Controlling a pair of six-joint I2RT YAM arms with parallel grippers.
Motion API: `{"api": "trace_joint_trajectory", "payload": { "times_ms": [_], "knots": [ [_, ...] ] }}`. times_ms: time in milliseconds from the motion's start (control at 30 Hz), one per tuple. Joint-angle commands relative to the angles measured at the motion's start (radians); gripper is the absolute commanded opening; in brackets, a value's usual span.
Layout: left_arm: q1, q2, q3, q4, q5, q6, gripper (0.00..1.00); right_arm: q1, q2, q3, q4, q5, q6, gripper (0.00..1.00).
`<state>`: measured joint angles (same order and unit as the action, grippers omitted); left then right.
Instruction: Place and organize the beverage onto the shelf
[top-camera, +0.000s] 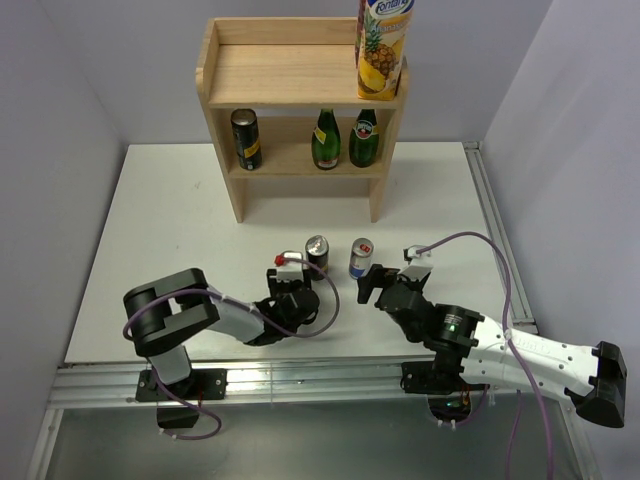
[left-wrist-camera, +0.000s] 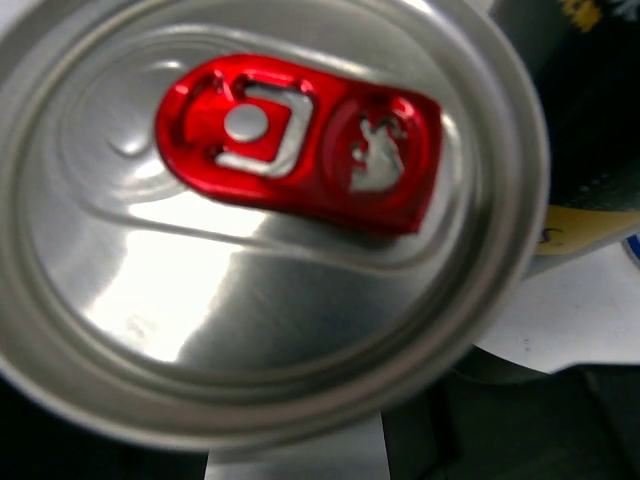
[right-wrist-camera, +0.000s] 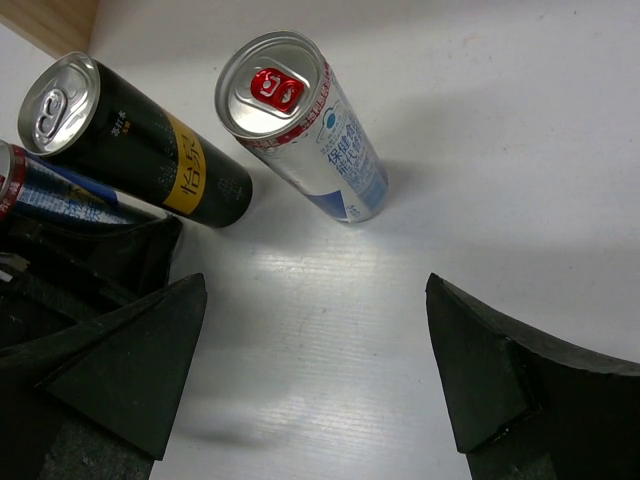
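A: How will the slim silver can (right-wrist-camera: 300, 130) handle?
B: Probably light, thin-walled and slick. It stands on the table beside the black can (right-wrist-camera: 140, 150), well apart from the shelf (top-camera: 280, 75). Grip it mid-body, gently.
A: The right pincer (right-wrist-camera: 315, 285)?
B: Spread wide, empty, touching nothing, facing that can.
A: The left pincer (top-camera: 295, 278)?
B: 1 second can's silver top (left-wrist-camera: 270, 220) fills its camera; the fingers are hidden, so I cannot tell.

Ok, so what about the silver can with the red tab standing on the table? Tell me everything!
The slim silver can is shiny metal, with a closed red pull tab, a red band under the rim and blue print low on its side. It stands upright on the white table, near the black-and-gold can but apart from it. The right gripper faces it, fingers open, not touching.
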<state>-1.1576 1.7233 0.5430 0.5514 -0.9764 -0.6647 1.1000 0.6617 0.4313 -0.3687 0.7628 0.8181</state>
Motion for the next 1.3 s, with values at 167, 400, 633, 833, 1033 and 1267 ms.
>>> {"api": "trace_joint_trajectory", "payload": {
  "times_ms": [167,400,633,833,1033,1267],
  "knots": [
    [0.012,-0.233,0.113,-0.376,-0.064,-0.061,0.00,0.006,0.004,0.014,0.005,0.033,-0.007,0.98],
    [0.033,-0.569,0.322,-0.717,-0.065,0.051,0.00,0.006,0.035,0.004,0.054,0.021,-0.010,0.98],
    [0.168,-0.587,0.708,-0.729,0.040,0.405,0.00,0.008,0.068,0.012,0.089,0.004,-0.005,0.98],
    [0.375,-0.443,1.029,-0.789,0.226,0.511,0.00,0.006,0.067,0.014,0.091,0.003,-0.005,0.97],
    [0.516,-0.283,1.285,-0.835,0.338,0.528,0.00,0.008,0.050,0.003,0.083,0.013,0.003,0.97],
    [0.576,-0.085,1.579,-0.915,0.361,0.573,0.00,0.006,-0.016,-0.031,0.053,0.018,0.009,0.97]
  ]
}}
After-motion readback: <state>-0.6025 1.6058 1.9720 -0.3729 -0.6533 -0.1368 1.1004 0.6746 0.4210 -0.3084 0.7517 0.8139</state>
